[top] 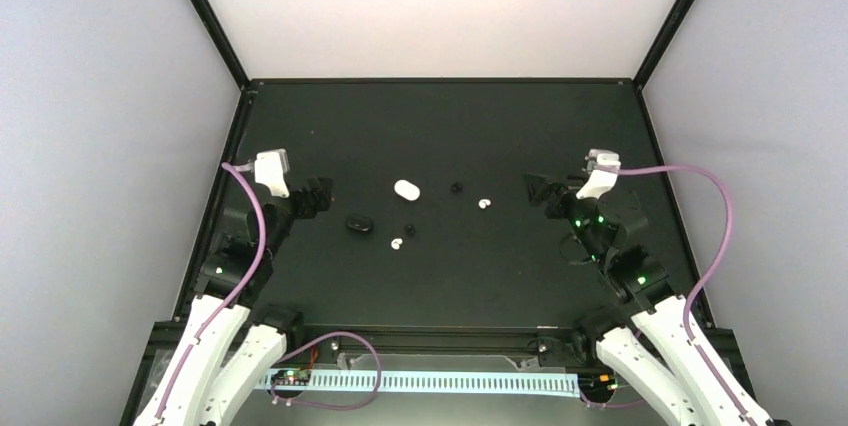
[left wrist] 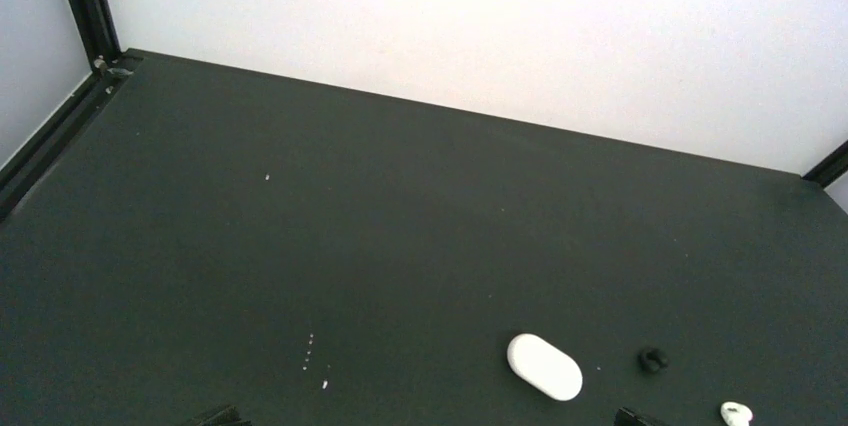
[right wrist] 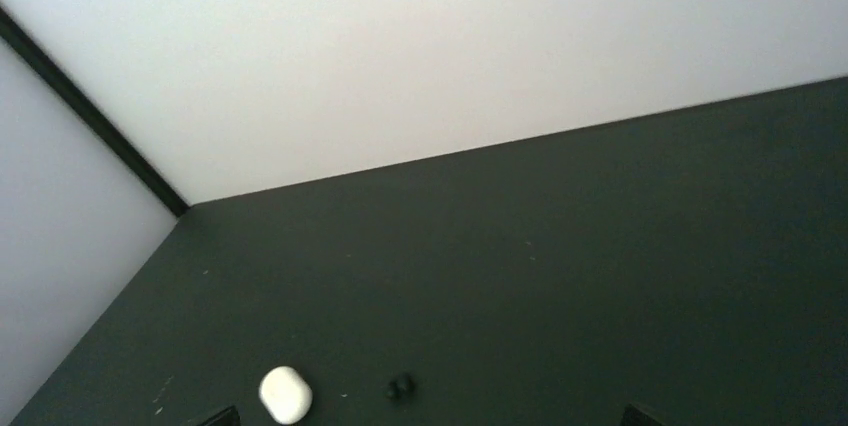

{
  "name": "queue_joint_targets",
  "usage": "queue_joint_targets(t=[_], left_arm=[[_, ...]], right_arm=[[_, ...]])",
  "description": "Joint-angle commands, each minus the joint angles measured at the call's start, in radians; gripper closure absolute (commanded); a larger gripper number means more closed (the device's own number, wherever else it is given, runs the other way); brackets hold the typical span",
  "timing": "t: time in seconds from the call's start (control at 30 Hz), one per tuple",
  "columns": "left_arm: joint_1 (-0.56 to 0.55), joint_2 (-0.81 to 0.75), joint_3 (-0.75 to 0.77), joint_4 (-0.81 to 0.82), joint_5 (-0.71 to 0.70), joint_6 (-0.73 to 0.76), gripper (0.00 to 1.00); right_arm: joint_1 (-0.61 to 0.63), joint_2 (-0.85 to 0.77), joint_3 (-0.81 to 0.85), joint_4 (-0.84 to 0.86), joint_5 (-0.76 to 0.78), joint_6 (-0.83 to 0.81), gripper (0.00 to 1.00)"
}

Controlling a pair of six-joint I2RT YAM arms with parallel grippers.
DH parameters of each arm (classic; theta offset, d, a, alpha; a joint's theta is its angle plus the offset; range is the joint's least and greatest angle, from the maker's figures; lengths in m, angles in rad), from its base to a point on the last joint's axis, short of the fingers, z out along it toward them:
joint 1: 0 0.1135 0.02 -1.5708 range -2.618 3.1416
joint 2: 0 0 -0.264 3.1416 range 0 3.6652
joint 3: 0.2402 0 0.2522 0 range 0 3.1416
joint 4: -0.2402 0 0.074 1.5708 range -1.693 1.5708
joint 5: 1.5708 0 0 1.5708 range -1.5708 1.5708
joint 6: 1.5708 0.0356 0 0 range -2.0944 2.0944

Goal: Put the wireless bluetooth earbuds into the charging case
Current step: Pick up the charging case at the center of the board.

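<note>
Four wireless bluetooth earbuds lie loose mid-table: a black one (top: pixel 456 187), a white one (top: pixel 484 204), another white one (top: pixel 397 244) and another black one (top: pixel 410 230). The white charging case (top: pixel 405 189) lies closed among them; a black case (top: pixel 359 224) sits to its left. My left gripper (top: pixel 325 194) hovers open just left of the black case, holding nothing. Well right of the buds, my right gripper (top: pixel 533 189) is open and empty too. The left wrist view shows the white case (left wrist: pixel 544 367), a black bud (left wrist: pixel 652 359) and a white bud (left wrist: pixel 735 413). The right wrist view shows the white case (right wrist: pixel 286 394) and a black bud (right wrist: pixel 401 386).
The black table (top: pixel 440 286) is fenced by a black frame (top: pixel 238 126) and pale walls. Purple cables (top: pixel 715 206) loop off both arms. A white perforated strip (top: pixel 430 382) lies below the near edge.
</note>
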Motion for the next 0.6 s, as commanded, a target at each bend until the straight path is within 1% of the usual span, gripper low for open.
queue_joint_targets(t=[0.0,0.03,0.13,0.17,0.2,0.3,0.33,0.43,0.57], left_arm=[[-0.008,-0.013,0.005,-0.024,-0.041,-0.01,0.01],[-0.008,-0.01,0.003,-0.027,-0.052,-0.015,0.01],[-0.008,-0.006,-0.002,-0.035,-0.059,-0.013,0.01],[-0.008,-0.009,-0.003,-0.034,-0.05,-0.012,0.01],[-0.008,-0.015,-0.008,-0.028,-0.038,-0.006,0.01],[-0.007,-0.038,-0.023,-0.016,-0.018,0.003,0.01],[-0.008,-0.043,-0.025,-0.016,-0.02,0.003,0.01],[-0.008,-0.049,-0.023,-0.021,-0.028,0.004,0.01],[-0.008,-0.068,-0.018,-0.031,-0.055,0.001,0.01]], right_arm=[[0.029,0.099,0.092,0.024,-0.158,-0.061,0.0],[0.067,0.139,0.113,0.013,-0.15,-0.068,0.0],[0.257,0.276,0.192,-0.014,0.005,-0.126,0.0],[0.298,0.325,0.216,-0.015,0.03,-0.13,0.0],[0.319,0.385,0.232,-0.012,0.022,-0.122,0.0],[0.345,0.523,0.254,0.031,-0.074,-0.083,0.0],[0.373,0.571,0.265,0.047,-0.096,-0.084,0.01],[0.483,0.723,0.336,0.057,-0.088,-0.119,0.02],[0.548,0.912,0.428,0.075,-0.15,-0.121,0.08]])
